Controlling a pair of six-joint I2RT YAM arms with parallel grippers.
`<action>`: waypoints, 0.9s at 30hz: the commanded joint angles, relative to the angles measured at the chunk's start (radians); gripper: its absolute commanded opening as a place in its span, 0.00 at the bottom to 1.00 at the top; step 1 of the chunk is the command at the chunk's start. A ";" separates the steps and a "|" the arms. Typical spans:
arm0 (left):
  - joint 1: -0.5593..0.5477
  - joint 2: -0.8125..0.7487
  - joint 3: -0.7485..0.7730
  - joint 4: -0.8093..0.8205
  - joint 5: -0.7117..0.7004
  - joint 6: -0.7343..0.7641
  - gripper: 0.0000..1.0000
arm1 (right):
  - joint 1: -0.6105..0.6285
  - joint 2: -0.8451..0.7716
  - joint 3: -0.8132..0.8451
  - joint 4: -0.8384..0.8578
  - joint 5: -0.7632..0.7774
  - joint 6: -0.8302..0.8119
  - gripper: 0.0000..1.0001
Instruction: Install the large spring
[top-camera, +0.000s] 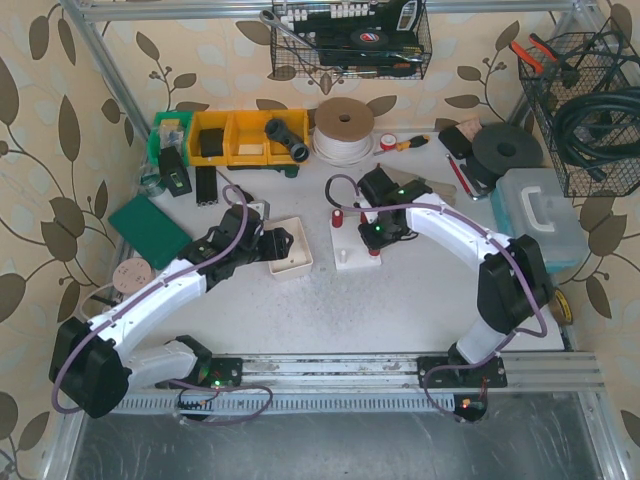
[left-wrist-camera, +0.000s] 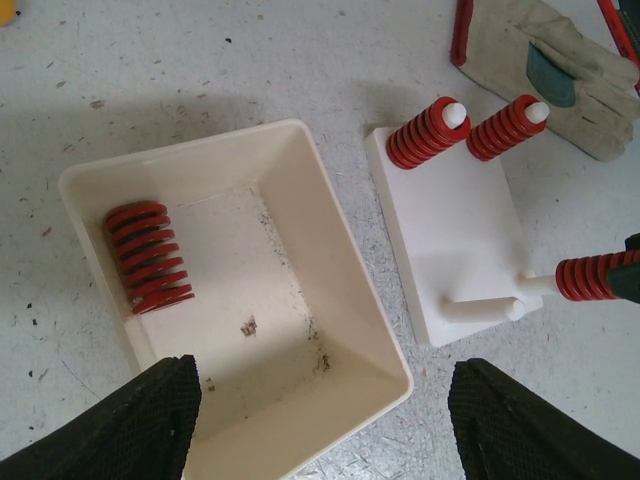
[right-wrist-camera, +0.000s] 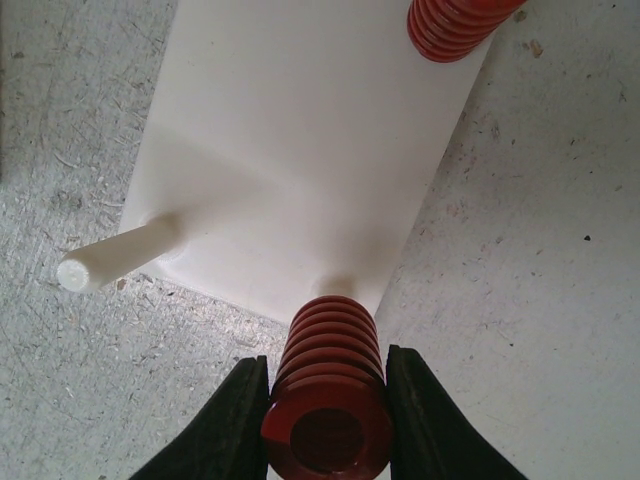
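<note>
Clamping a red spring (right-wrist-camera: 330, 345) near its outer end, the right gripper (right-wrist-camera: 327, 425) presses one black finger (right-wrist-camera: 235, 420) against each side of the coils. The spring is held upright over a corner of the white plate (right-wrist-camera: 290, 150), in line with a peg (left-wrist-camera: 535, 285) that stands there. In the left wrist view the lower part of that peg shows bare between plate and spring, and its top meets the coils. How far it runs inside cannot be told. The open end of the spring looks dark and hollow. Just beside it, at the next corner of the plate, a bare peg (right-wrist-camera: 115, 258) stands with nothing on it.

At the plate's opposite edge two springs (left-wrist-camera: 428, 132) sit fully down on their pegs, with white tips showing above them. The plate lies near the middle of the table (top-camera: 400, 300).

The left gripper (left-wrist-camera: 320, 420) hangs over the left side of a cream tray (left-wrist-camera: 340, 270), its fingers (left-wrist-camera: 130, 425) wide apart and holding nothing. The tray sits just left of the plate, close to it but not touching. A loose spring (left-wrist-camera: 148, 258) lies on its side in the tray's left corner, against the wall.

A glove (left-wrist-camera: 560, 60) lies on the table beyond the plate.
</note>
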 joint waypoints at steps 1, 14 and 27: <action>-0.008 0.007 0.034 0.001 -0.024 0.011 0.72 | 0.010 0.001 0.000 0.049 0.025 0.032 0.25; -0.008 0.018 0.053 -0.032 -0.032 0.004 0.72 | 0.015 -0.166 -0.050 0.129 0.059 0.066 0.48; -0.008 0.226 0.321 -0.408 -0.065 -0.130 0.66 | 0.104 -0.586 -0.531 0.706 0.068 0.350 0.46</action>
